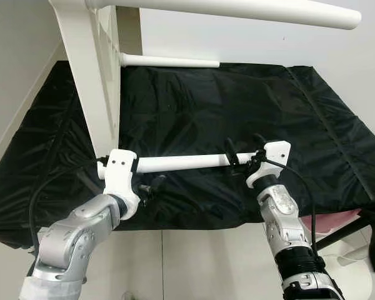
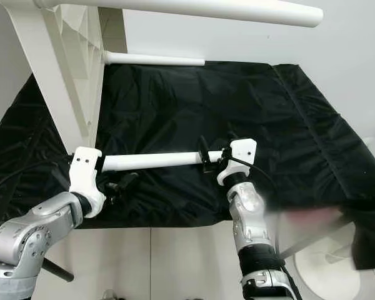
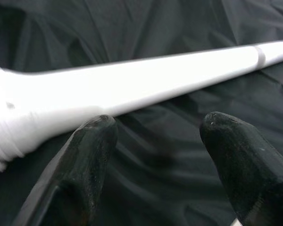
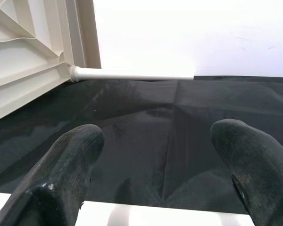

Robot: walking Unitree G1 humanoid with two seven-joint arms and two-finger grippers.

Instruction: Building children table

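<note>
A white children's table lies on its side on a black cloth (image 1: 237, 100), its top (image 1: 90, 81) standing upright at the left. One leg (image 1: 237, 9) juts out high across the view and another (image 1: 169, 61) runs along the back. A third white leg (image 1: 181, 163) stretches near the front edge between my two grippers. My left gripper (image 1: 149, 186) is open just under the leg's thick threaded end by the tabletop; its fingertips (image 3: 94, 136) sit below the leg (image 3: 146, 80). My right gripper (image 1: 245, 150) is open at the leg's far end, with its fingers (image 4: 75, 146) level, both reaching across it toward the back.
The black cloth hangs over the front edge above a pale tiled floor (image 1: 194, 262). A pink object (image 1: 337, 220) and a white round base (image 1: 356, 256) sit low at the right. A white wall (image 1: 250, 44) rises behind, and black cables (image 1: 50, 181) trail at the left.
</note>
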